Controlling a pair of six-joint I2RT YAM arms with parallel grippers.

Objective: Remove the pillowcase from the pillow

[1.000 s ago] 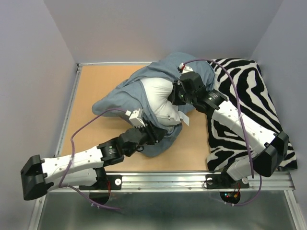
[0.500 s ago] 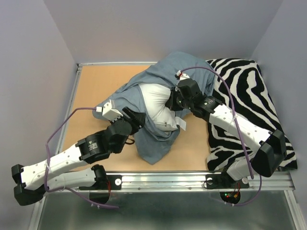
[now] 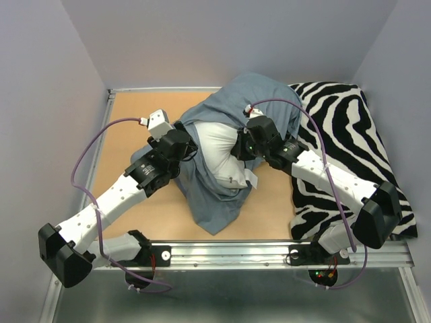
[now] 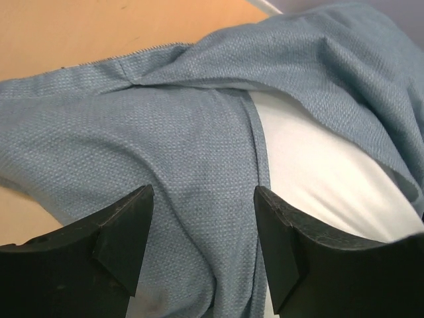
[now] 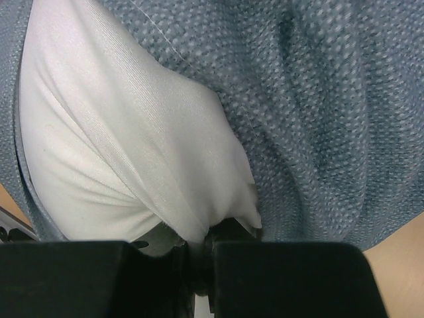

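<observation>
Looking down at the table (image 3: 135, 114), I see the pillow (image 3: 219, 148) lying near the middle. The pillowcase (image 3: 266, 101) is bunched over its 12 o'clock end, and a loose blue flap trails toward 6 o'clock. A zebra cushion (image 3: 343, 134) sits off at 3 o'clock. The right pincer (image 5: 199, 252) is at the pillow's 3 o'clock side, squeezed shut on a fold of the white pillow. The left pincer (image 4: 202, 218) hangs at the 9 o'clock side with its fingers wide apart and nothing between them. Blue cloth lies right under it, and the edge where blue meets white is just beside it. I think the job now is to get a hold on the case. To do it well, the left pincer should go down and pinch only blue cloth near that edge, not the white. Then it should pull slowly toward 9 o'clock while the right one holds the pillow in place.
</observation>
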